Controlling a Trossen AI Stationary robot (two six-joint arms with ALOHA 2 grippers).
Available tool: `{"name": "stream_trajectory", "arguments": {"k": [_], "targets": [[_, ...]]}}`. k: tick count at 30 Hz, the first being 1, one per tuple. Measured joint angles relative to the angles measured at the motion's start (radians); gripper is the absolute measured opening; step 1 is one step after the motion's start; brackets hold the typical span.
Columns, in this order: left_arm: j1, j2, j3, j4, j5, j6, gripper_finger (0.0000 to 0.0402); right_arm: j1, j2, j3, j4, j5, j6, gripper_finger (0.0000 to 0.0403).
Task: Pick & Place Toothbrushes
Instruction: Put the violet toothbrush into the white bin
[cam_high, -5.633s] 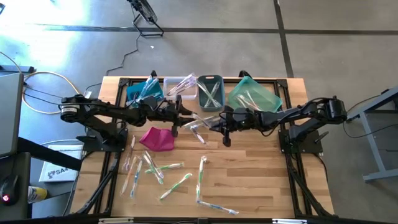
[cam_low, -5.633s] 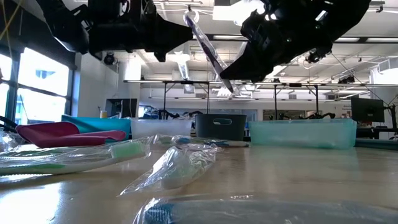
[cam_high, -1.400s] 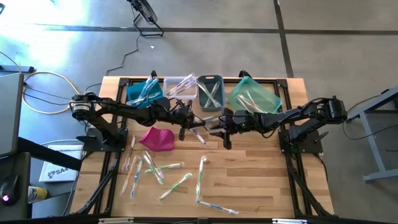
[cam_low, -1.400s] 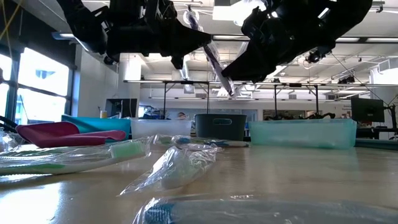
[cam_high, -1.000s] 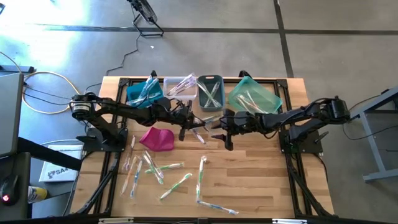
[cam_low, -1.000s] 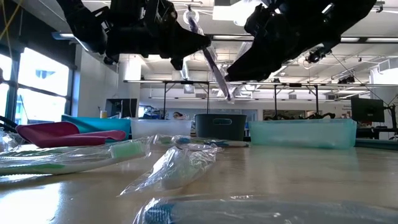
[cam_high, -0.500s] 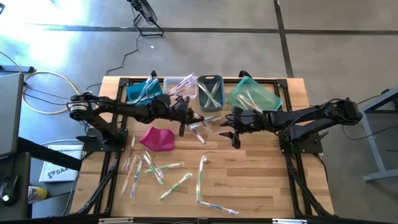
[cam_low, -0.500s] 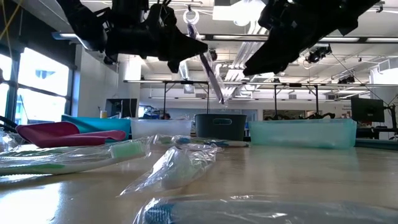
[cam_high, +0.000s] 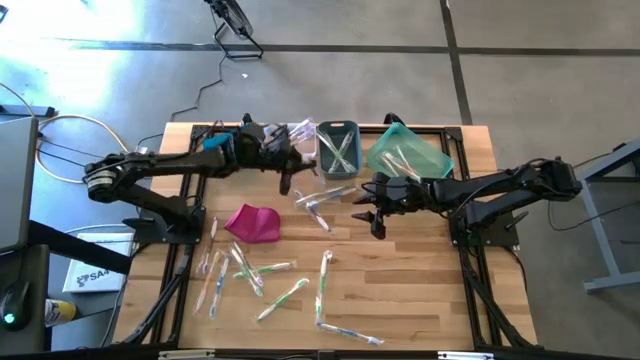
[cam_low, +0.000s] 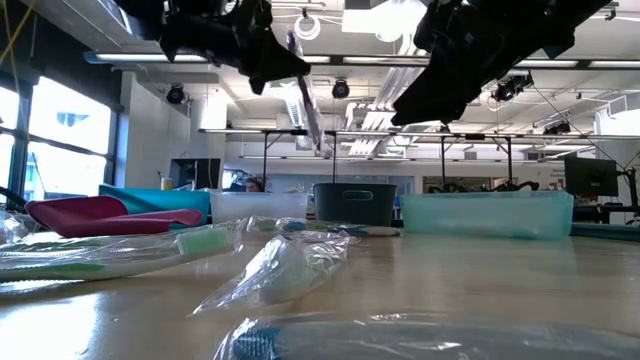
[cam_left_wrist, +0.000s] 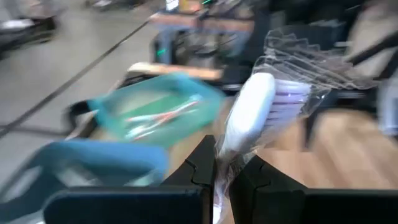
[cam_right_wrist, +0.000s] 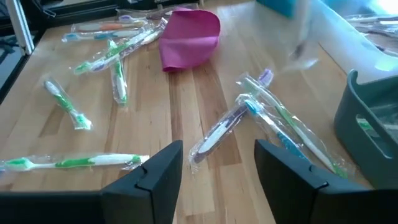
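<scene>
the left gripper (cam_left_wrist: 222, 169) pinches a wrapped purple toothbrush (cam_left_wrist: 252, 112) above the bins; the right gripper (cam_right_wrist: 217, 165) hangs open over the table (cam_right_wrist: 186, 124)

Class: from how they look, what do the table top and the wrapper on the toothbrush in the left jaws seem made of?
Table top: probably wood, smooth, pale; grain and plank seams show.
Wrapper: likely thin clear plastic film; crinkled, see-through around the toothbrush.

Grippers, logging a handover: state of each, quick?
Left gripper: shut on a wrapped toothbrush.
Right gripper: open, holding nothing.
</scene>
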Motion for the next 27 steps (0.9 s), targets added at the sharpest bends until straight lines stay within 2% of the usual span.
{"name": "stream_trajectory", "arguments": {"k": [7,10,13,20,27], "targets": [[0.078,-0.008,0.154,-0.306,-0.234,0.068,0.0015,0.0,0.0,0.0,0.005,0.0,0.001,0.0191],[0.113,-0.008,0.177,-0.352,-0.351,0.085,0.0015,0.0,0.0,0.0,0.005,0.0,-0.006,0.0191],[0.163,-0.008,0.179,-0.355,-0.421,0.084,0.0015,0.0,0.0,0.0,0.005,0.006,-0.007,0.0191],[0.268,0.063,0.18,-0.381,-0.41,0.037,0.0015,0.0,0.0,0.0,0.005,0.026,-0.008,0.0191],[0.306,0.191,0.179,-0.289,-0.382,-0.099,0.0015,0.0,0.0,0.0,0.005,0.026,-0.008,0.0191]]}}
